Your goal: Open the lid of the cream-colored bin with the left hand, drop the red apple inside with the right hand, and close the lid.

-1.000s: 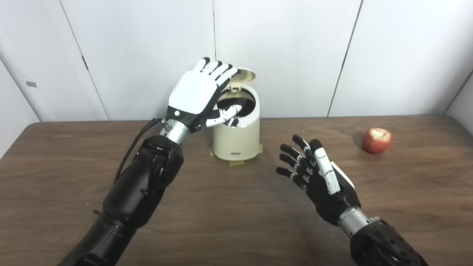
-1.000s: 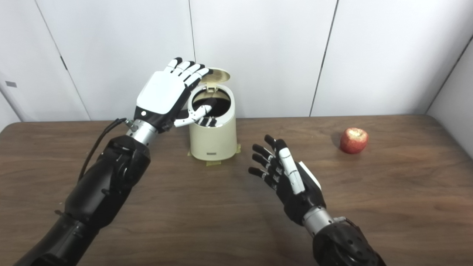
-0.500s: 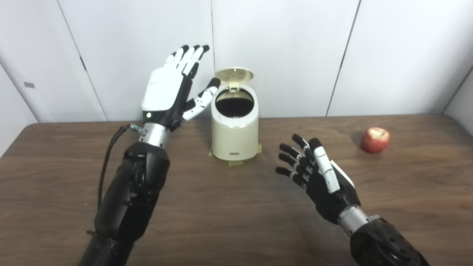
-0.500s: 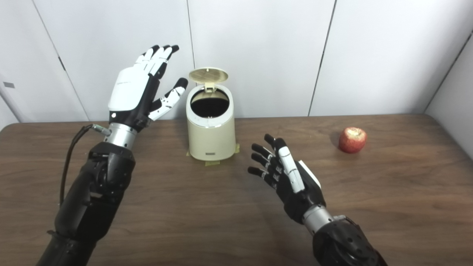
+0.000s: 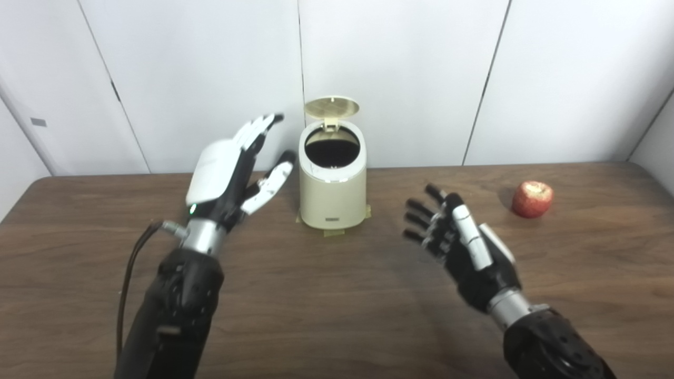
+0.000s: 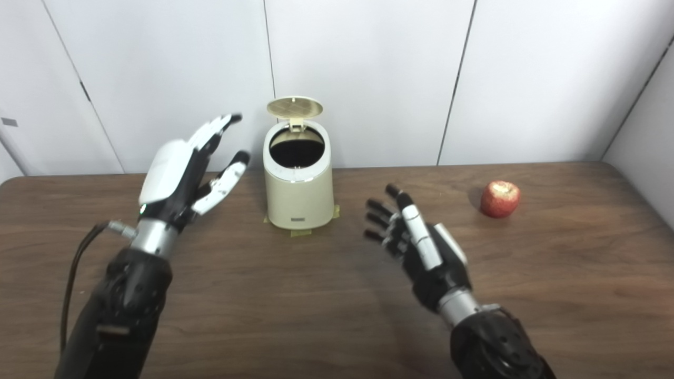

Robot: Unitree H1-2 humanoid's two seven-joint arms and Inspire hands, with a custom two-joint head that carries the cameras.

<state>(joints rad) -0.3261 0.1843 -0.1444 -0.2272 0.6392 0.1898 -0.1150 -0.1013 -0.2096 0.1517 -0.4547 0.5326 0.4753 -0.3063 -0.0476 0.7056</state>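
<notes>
**Lid up, both hands empty, apple waiting on the desk**

Nearest to us, the right hand point(image 5: 466, 247) hovers over the dark wooden desk point(image 5: 337, 316), palm turned inward, fingers spread and curled only a little, grasping nothing. Its black forearm comes in from the bottom right corner. Across from it, the left hand point(image 5: 229, 171) is raised above the desk on the left side, white back facing us, fingers point(image 5: 258, 126) stretched up and forward, thumb angled out toward the bin. It too is released and empty, near the bin's left side but clear of it, with a visible gap between thumb tip and bin wall. A dark cable loops off the left wrist down along the forearm.

Further back, between the two hands, the cream-colored bin point(image 5: 331, 192) stands upright on the desk, with strips of tape showing at its base. Its lid point(image 5: 332, 107) is flipped up on the rear hinge, standing almost vertical with the ribbed underside facing us, and the dark round opening is in plain sight. Nothing can be made out inside that dark interior.

Off to the right, well apart from the bin and from the right hand, the red apple point(image 5: 533, 199) sits alone on the desk, stem dimple up, untouched.

Behind it all runs a wall of white panels point(image 5: 400, 68).
</notes>
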